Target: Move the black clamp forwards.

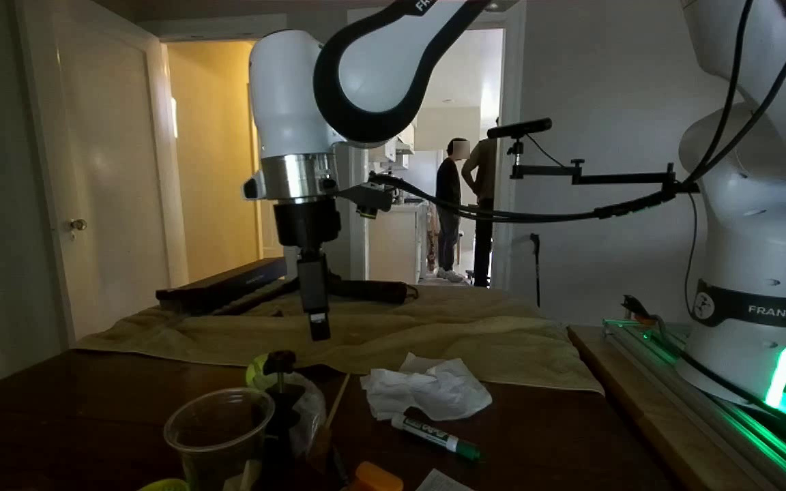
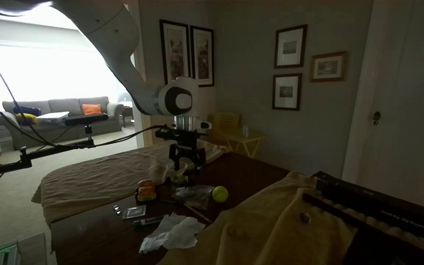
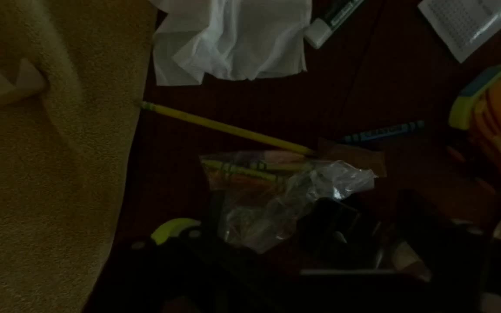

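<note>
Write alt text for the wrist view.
The black clamp shows dimly, framed by the open gripper, beside a clear plastic bag of crayons. A yellow pencil and white tissue lie higher in the picture; a tan towel fills the left.

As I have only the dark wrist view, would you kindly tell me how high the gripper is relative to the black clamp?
Observer: In an exterior view, the gripper appears to end above the top of the black clamp, with a gap showing between them.
Operator: Thank you; does anything stand upright close beside it?
Observer: Yes, in an exterior view a clear plastic cup stands upright next to it; I cannot tell whether they touch.
Operator: And the marker, which my picture cuts off?
Observer: An exterior view shows its far end, a green cap.
</note>
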Robot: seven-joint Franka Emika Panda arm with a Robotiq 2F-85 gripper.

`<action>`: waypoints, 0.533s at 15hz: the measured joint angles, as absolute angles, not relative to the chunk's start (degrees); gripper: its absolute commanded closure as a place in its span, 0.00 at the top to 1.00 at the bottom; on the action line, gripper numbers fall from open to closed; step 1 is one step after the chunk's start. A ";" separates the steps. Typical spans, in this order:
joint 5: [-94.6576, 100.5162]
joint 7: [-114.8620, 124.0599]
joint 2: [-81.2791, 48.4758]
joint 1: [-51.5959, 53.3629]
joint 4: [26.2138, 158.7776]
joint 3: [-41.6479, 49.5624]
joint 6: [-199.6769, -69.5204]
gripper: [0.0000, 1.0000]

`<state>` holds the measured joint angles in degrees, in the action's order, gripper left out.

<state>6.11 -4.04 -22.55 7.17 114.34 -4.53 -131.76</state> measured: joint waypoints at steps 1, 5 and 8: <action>5.82 -6.06 -21.92 5.99 114.54 -4.52 -130.73 1.00; 5.60 -8.81 -20.66 3.94 115.26 -4.58 -129.50 1.00; 5.59 -8.81 -20.65 4.06 115.35 -4.94 -129.50 1.00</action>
